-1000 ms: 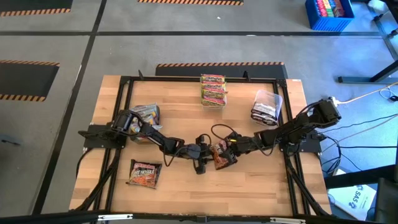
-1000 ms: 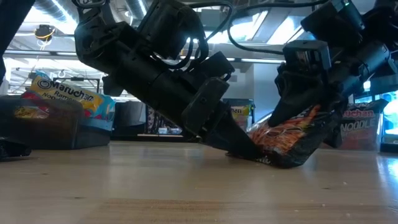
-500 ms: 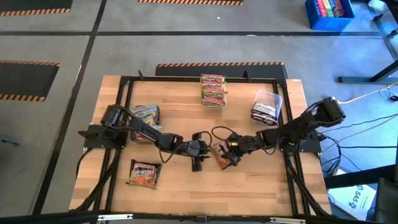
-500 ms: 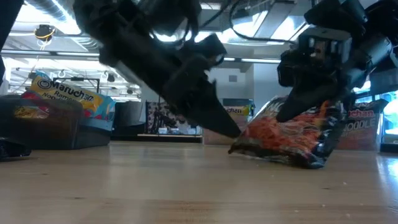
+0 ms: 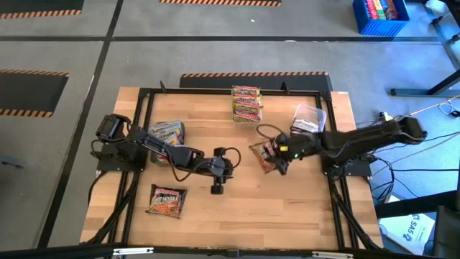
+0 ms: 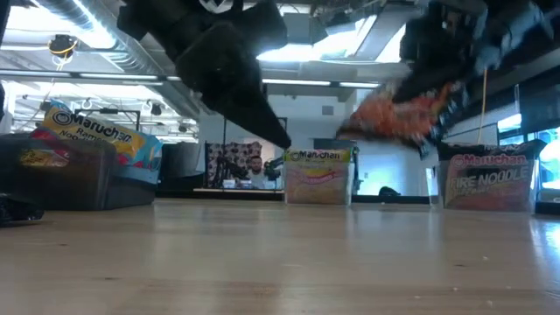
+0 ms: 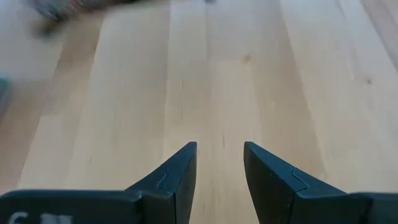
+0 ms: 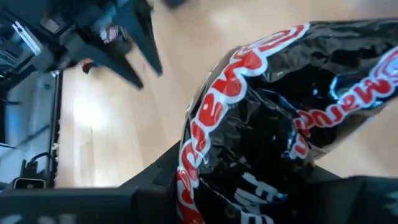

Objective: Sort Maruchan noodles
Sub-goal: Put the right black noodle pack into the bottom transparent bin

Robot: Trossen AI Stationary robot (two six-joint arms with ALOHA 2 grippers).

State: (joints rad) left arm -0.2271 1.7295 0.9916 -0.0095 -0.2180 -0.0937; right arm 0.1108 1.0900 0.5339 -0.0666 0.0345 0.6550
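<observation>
Right tool (image 5: 275, 157) pinches a dark noodle packet (image 5: 263, 154), lifted off the counter (image 5: 287, 208) at 3 o'clock of centre. Left tool (image 5: 217, 188) at centre, fingers (image 7: 180, 171) spread, empty.

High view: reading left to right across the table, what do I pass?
Packet lying flat near the front left → tub of packets by the left arm → left gripper, empty → stacked packets at the far edge → dark packet in the right gripper → clear tub of dark packets.
</observation>
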